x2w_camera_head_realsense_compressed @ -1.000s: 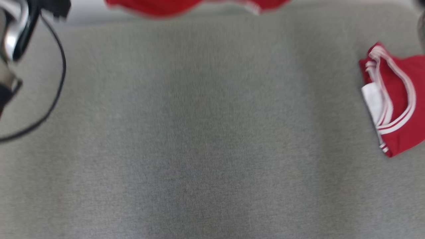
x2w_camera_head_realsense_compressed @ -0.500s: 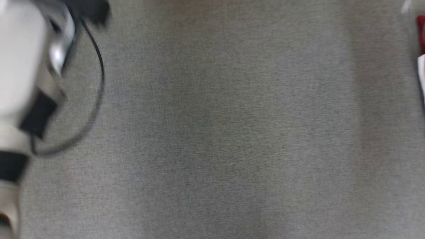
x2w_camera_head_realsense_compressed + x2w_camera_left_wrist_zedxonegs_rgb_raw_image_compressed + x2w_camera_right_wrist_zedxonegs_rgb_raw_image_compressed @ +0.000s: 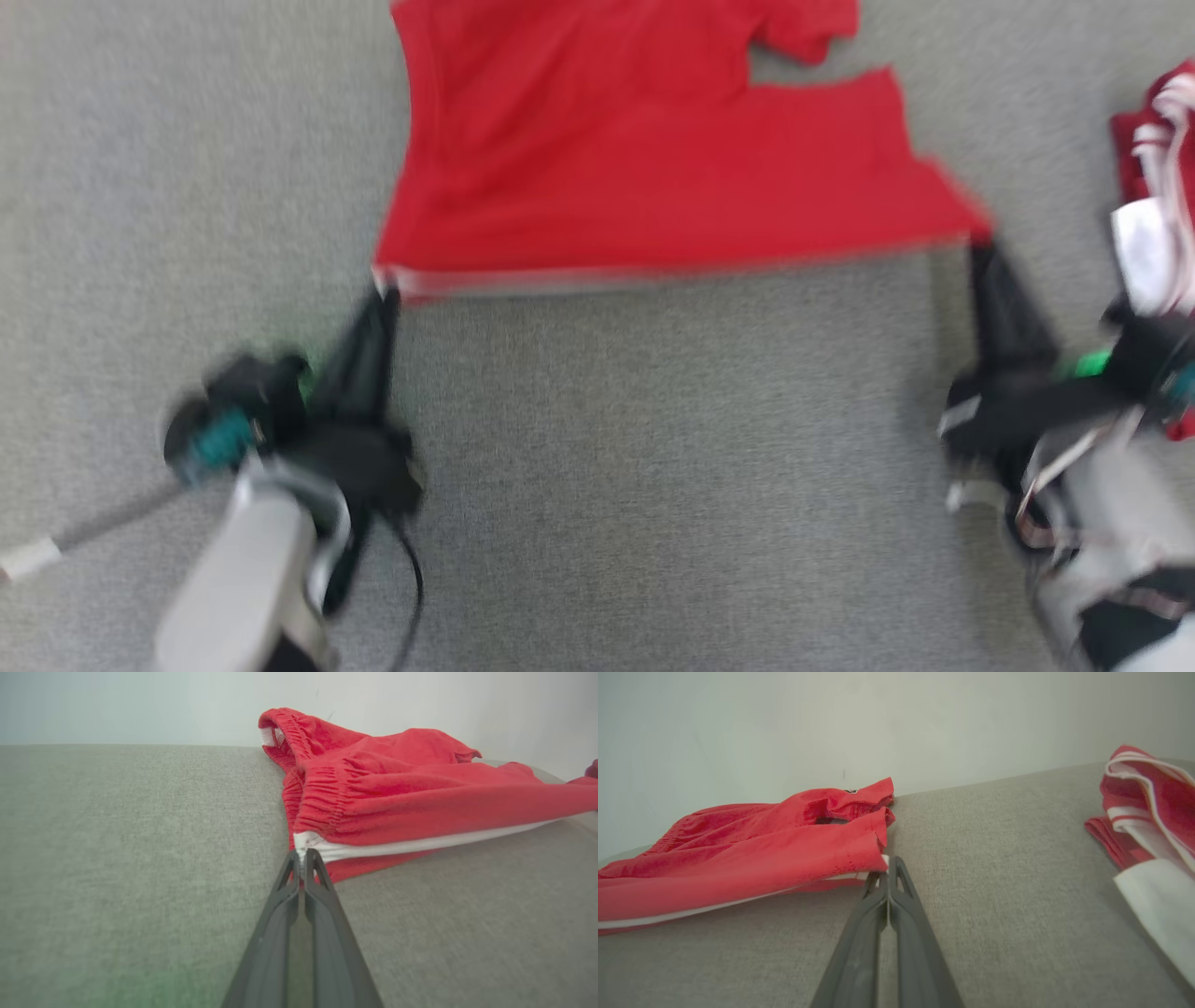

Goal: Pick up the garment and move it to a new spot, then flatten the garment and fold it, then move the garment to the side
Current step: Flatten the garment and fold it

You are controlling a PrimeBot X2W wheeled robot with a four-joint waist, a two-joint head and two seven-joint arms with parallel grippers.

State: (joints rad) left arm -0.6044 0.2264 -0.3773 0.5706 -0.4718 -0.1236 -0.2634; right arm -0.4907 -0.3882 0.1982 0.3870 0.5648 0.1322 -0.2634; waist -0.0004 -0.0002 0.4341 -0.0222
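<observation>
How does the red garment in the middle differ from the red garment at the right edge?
The middle garment lies spread out; the right garment is a folded bundle. The left end effector and right end effector pinch the middle garment's near corners; neither holds the right garment. Both are red with white trim.

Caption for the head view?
Left claw and right claw each pinch a near corner of the red shorts on the grey surface; folded garment at right.
</observation>
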